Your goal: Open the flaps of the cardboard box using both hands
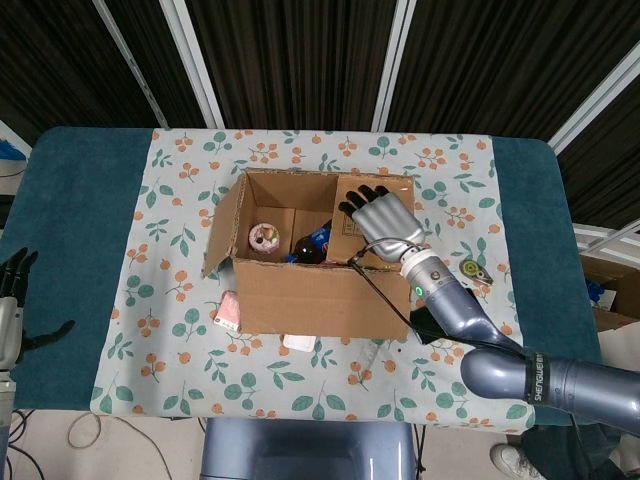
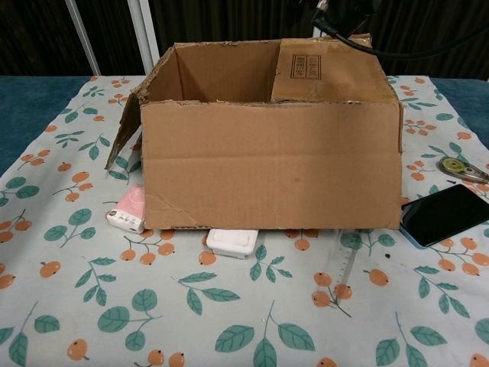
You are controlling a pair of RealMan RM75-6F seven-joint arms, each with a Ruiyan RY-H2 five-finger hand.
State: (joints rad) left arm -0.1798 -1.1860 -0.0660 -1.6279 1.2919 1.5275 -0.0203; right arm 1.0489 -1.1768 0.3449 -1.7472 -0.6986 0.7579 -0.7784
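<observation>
The cardboard box (image 1: 320,285) stands mid-table on the flowered cloth. Its left flap (image 1: 222,228) hangs outward, and its right flap (image 1: 352,222) lies folded in over the opening. My right hand (image 1: 383,218) hovers flat over that right flap with fingers partly curled, holding nothing; whether it touches the flap I cannot tell. My left hand (image 1: 12,300) stays at the table's far left edge, fingers apart and empty. In the chest view the box (image 2: 271,164) fills the middle, the folded flap (image 2: 325,69) shows on top, and only a dark cable crosses above it.
A black phone (image 2: 447,212) and a tape dispenser (image 2: 458,167) lie right of the box. A pink pack (image 2: 128,208) and a white case (image 2: 233,241) sit at its front foot, with a clear ruler (image 2: 336,267) nearby. Inside are a round pink thing (image 1: 265,237) and a bottle (image 1: 312,243).
</observation>
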